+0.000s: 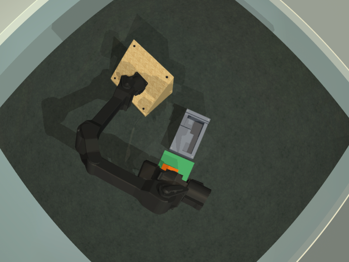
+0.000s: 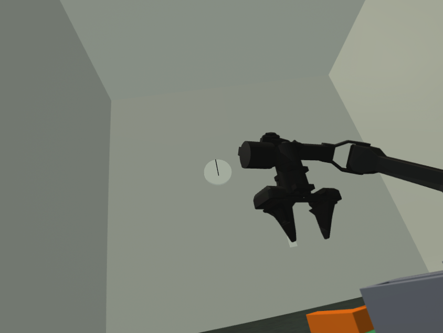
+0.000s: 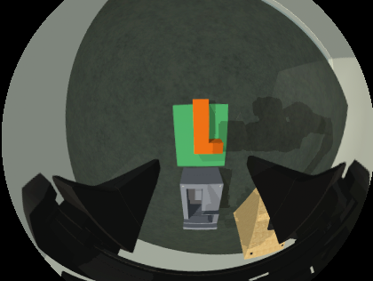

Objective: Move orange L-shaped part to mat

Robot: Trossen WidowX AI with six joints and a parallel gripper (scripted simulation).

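Note:
The orange L-shaped part (image 1: 172, 168) (image 2: 333, 320) (image 3: 201, 124) lies on the green mat (image 1: 183, 166) (image 3: 184, 133) and looks flat. Its short foot is toward the tray, and its straight end reaches slightly past the mat's far edge in the wrist view. The grey tray (image 1: 182, 136) (image 2: 404, 301) (image 3: 183, 196) has an empty pocket. My gripper (image 2: 309, 239) (image 3: 204, 163) is open and empty, pointing down above the part with a gap between. In the top view the arm hides the fingertips and much of the part. Which face of the part is up I cannot tell.
A wooden block (image 1: 149, 64) (image 3: 250, 231) with a sloped side stands beyond the tray, under the arm's base. The tray stands close beside the mat, and its walls rise higher than the part.

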